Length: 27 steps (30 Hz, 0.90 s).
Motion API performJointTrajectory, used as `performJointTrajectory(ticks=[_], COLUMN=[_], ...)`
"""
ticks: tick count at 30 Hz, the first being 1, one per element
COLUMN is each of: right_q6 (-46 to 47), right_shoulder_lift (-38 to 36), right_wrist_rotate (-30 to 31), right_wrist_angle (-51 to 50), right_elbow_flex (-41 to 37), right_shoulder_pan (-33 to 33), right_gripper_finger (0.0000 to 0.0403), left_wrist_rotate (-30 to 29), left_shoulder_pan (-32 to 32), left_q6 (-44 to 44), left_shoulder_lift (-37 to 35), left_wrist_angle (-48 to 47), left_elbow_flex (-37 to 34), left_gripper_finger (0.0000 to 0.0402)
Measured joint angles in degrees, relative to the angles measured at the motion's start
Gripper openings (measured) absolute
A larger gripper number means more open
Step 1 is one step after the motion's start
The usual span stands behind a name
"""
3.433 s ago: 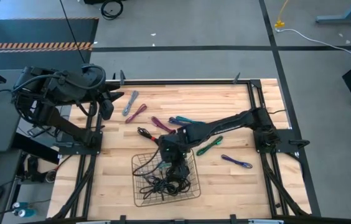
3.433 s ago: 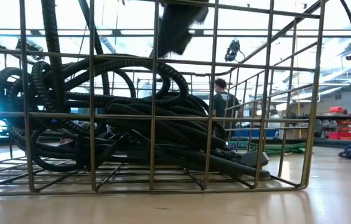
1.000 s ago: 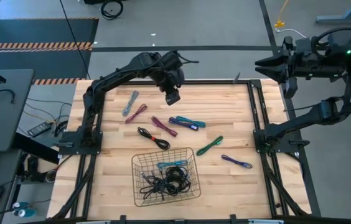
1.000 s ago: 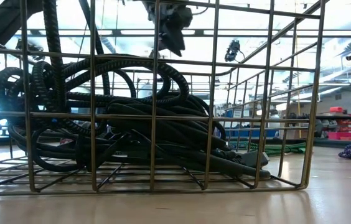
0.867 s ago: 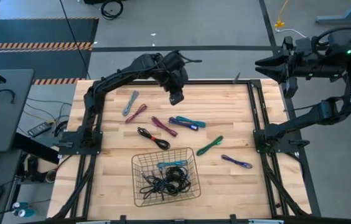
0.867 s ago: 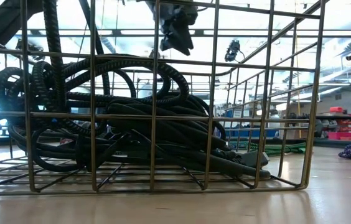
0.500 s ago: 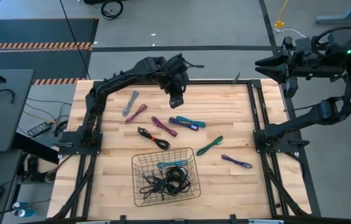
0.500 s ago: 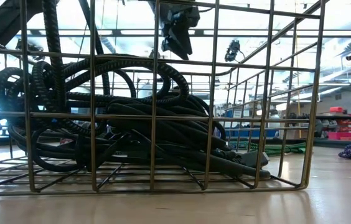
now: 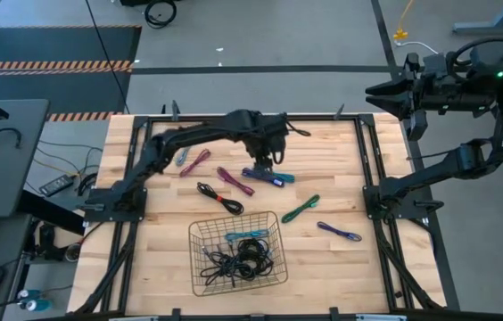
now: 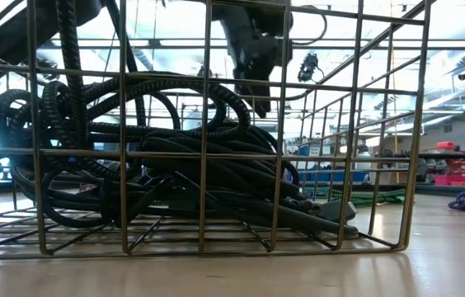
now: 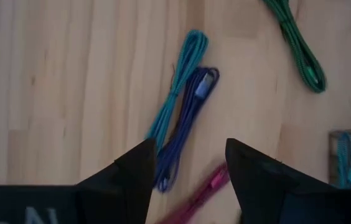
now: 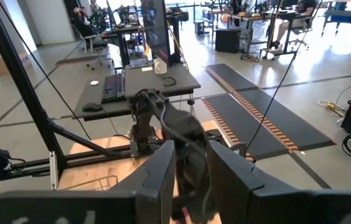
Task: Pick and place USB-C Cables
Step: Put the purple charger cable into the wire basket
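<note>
Several USB-C cables lie loose on the wooden table point(image 9: 153, 259): a blue one point(image 11: 188, 118) beside a teal one point(image 11: 178, 87), a magenta one point(image 9: 234, 180), a black one point(image 9: 218, 196), a green one point(image 9: 300, 208) and purple ones point(image 9: 339, 232). My left gripper point(image 11: 191, 168) hangs open, pointing steeply down, well above the blue and teal pair point(image 9: 267, 175), touching nothing. In the low view it point(image 10: 257, 95) shows behind the basket wires. My right gripper point(image 9: 378, 89) waits open, raised beyond the table's far right corner.
A wire mesh basket point(image 9: 193, 234) stands near the table's front edge, holding a tangle of black cables point(image 10: 175, 181) and a teal one point(image 9: 247, 235). A grey-blue cable point(image 9: 195, 160) lies at the far left, partly under my left arm. Metal frame rails border the table.
My left gripper has swung from the table's far edge toward the right and near side and come down, ending well above the blue and teal cables. The cables and the basket have stayed where they were.
</note>
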Motion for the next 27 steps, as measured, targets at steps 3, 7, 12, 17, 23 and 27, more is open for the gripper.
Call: performJointTrajectory(ticks=[3, 7, 12, 17, 23, 27], right_q6=[0.72, 0.76, 0.78, 1.42, 1.42, 1.42], right_shoulder_lift=[0.00, 0.00, 0.02, 0.00, 0.00, 0.00], right_wrist_rotate=[-0.04, -0.04, -0.02, -0.02, -0.02, -0.47], right_wrist_angle=[-0.04, -0.04, 0.02, -0.02, -0.02, -0.02], right_elbow_flex=[0.00, 0.00, 0.00, 0.00, 0.00, 0.00], right_shoulder_pan=[0.00, 0.00, 0.00, 0.00, 0.02, 0.00], right_gripper_finger=[0.0101, 0.0101, 0.0101, 0.0101, 0.0101, 0.0101], left_wrist_rotate=[-0.15, -0.20, -0.38, -0.39, -1.68, -1.76], left_shoulder_pan=[-0.67, -1.00, -0.81, -0.99, -2.30, -3.33], left_q6=[-0.87, -1.99, -4.41, -4.43, -2.32, -1.04], left_shoulder_lift=[1.68, 3.99, 7.24, 9.47, 10.73, 11.59], left_wrist_angle=[1.43, 3.65, 3.97, 3.57, 3.83, 2.84], left_elbow_flex=[0.00, 0.00, 0.01, -0.02, 0.04, 0.04], left_gripper_finger=[0.0199, 0.0199, 0.0199, 0.0199, 0.0199, 0.0199])
